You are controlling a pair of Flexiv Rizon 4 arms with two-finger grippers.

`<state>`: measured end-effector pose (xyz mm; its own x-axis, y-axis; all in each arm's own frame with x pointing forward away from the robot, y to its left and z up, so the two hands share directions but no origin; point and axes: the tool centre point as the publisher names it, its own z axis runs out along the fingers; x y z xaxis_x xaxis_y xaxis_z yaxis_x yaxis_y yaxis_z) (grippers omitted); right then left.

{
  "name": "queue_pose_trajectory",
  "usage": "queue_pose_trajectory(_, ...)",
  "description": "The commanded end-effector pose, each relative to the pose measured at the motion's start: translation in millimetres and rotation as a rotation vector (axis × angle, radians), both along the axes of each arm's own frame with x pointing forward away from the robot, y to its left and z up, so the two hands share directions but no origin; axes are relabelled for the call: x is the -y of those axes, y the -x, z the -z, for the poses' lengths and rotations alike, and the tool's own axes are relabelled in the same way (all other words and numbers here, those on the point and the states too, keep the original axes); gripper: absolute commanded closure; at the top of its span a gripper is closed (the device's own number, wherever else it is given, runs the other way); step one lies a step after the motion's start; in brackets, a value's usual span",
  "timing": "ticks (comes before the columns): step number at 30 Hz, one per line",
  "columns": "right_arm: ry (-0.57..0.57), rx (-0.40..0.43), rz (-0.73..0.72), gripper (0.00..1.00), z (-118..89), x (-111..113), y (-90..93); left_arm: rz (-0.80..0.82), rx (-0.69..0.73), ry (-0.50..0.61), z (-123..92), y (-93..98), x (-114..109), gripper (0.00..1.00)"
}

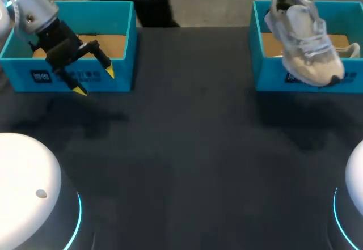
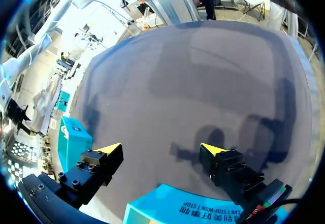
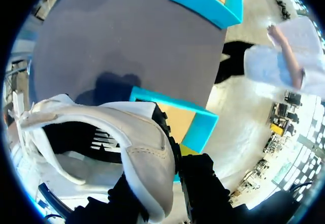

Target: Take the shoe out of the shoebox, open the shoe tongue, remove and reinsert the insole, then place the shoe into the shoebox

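White mesh and pale leather make up the sneaker, which hangs in the air over the teal right shoebox. Its toe is tipped down toward the box's front wall and its laced upper faces out over the dark surface. The right hand has it by the heel. In the right wrist view the hand is closed on the sneaker, with the rear collar pinched between the two fingers and one yellow tip showing just beside the heel wall. A grip at the heel leaves the laces, the tongue and the mouth of the shoe uncovered, which I judge suits the tongue and insole work that comes after the lift. The same view shows the cardboard floor of the right shoebox below the shoe, so the sneaker looks clear of the box but has not yet been carried over the open surface. The left hand holds nothing. It sits low in front of the left shoebox with its fingers spread wide, and the left wrist view shows only bare surface between the two yellow tips of that hand. It seems to be waiting, ready to take the tongue once the shoe is brought toward the middle.
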<state>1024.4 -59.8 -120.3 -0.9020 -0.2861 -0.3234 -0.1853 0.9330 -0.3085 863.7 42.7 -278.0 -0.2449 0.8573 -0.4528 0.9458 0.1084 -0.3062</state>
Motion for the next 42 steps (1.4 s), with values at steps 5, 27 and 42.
queue_pose_trajectory(5, 0.008, -0.014, -0.030, 1.00, -7, 31, -20.9, 0.000, 0.002, -0.002, 0, 0.7, 0, 0.00)
queue_pose_trajectory(27, -0.018, -0.016, -0.062, 1.00, -8, 43, -48.8, 0.000, 0.002, -0.002, 0, 0.7, 0, 0.00)
queue_pose_trajectory(42, -0.022, -0.050, -0.097, 1.00, 2, 78, -114.1, 0.000, 0.002, -0.002, 0, 0.7, 0, 0.00)
